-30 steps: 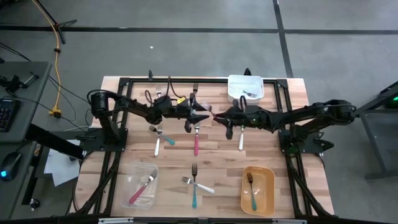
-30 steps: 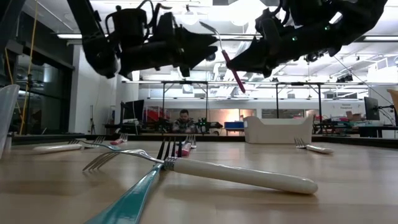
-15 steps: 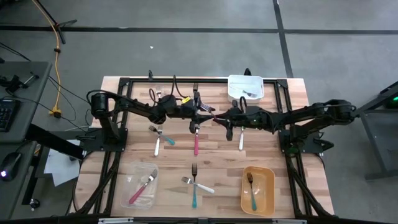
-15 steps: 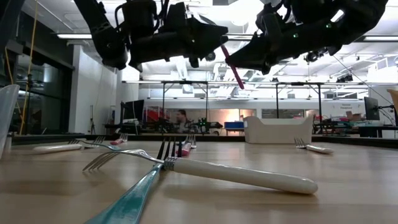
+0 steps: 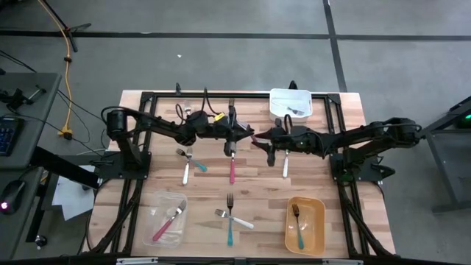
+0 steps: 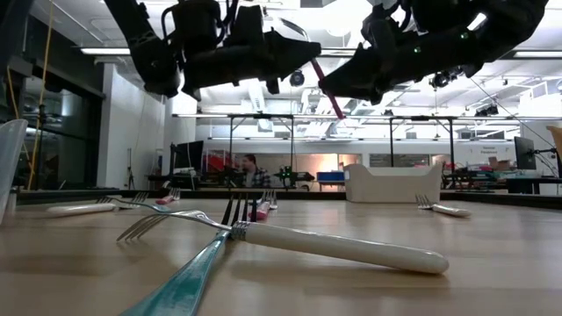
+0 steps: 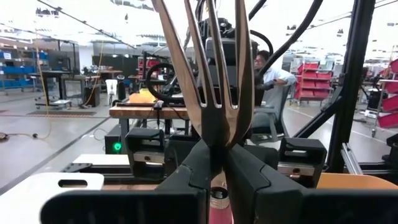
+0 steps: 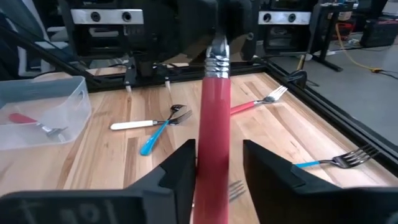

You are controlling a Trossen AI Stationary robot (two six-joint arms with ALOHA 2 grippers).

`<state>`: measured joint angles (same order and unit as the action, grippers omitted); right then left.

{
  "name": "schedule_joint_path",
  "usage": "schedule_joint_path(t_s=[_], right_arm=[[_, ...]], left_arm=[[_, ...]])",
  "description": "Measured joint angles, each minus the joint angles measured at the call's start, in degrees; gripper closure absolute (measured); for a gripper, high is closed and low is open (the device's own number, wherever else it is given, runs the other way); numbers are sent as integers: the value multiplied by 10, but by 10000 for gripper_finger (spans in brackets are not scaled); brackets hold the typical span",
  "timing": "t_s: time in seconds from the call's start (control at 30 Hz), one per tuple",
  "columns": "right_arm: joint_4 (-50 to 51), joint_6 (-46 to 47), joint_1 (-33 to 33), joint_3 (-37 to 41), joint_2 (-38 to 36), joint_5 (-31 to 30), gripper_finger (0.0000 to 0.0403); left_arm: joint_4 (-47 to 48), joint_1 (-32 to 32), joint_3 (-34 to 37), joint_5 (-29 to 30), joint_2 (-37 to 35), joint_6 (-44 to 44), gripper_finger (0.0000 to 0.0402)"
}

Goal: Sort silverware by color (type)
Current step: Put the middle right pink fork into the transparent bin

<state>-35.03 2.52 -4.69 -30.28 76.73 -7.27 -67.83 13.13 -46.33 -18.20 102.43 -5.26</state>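
while both arms meet in mid-air above the middle of the back half of the wooden surface (image 5: pixel 324 158), a red-handled fork (image 8: pixel 214 112) is shared between them, apparently mid hand-over. the left gripper (image 7: pixel 216 163) has its jaws clenched on the fork's metal neck just below the tines, which rise up past its camera; the right gripper (image 8: pixel 217 163) has the red handle lying between its fingers (image 8: pixel 268 163), but a gap shows on either side, so its jaws look released around it rather than pressing. judging from that, the fork is being passed so that the left arm can carry it toward the clear bin (image 5: pixel 166 218) at the front left, which already holds a red-handled utensil, while the right arm works nearer the white bin (image 5: pixel 291 102) at the back and the yellow bin (image 5: pixel 305 223) at the front right, which holds a fork. several utensils still lie loose: a crossed teal fork (image 6: pixel 189 279) and white fork (image 6: pixel 338 247) at the front centre, a red-handled fork (image 5: pixel 232 168) mid-surface, a white-handled one (image 5: pixel 285 165) under the right arm, and a white and teal pair (image 5: pixel 190 166) to the left. sorting looks less than half done.
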Motion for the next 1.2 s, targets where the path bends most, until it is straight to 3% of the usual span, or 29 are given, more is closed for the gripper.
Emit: schedule_joint_path(t_s=[0.17,0.33,0.47,0.63,0.73,0.93,1.2], right_arm=[[19,-14,-1,0,-1,-17,240],[66,-41,-3,0,-5,-51,236],[97,-46,-5,0,-7,-89,270],[108,-56,-17,0,-7,-93,350],[116,-56,-20,0,-7,-90,393],[130,-56,-30,0,-7,-88,385],[143,-56,-41,0,-7,-87,399]], left_arm=[[79,0,0,8,-46,21,384],[252,-6,0,7,-132,16,384],[439,-21,0,29,-218,-35,385],[655,-78,0,129,-319,-101,385],[795,-123,-20,188,-358,-173,385],[1063,-245,-112,259,-362,-373,385],[1260,-400,-209,237,-316,-696,385]])
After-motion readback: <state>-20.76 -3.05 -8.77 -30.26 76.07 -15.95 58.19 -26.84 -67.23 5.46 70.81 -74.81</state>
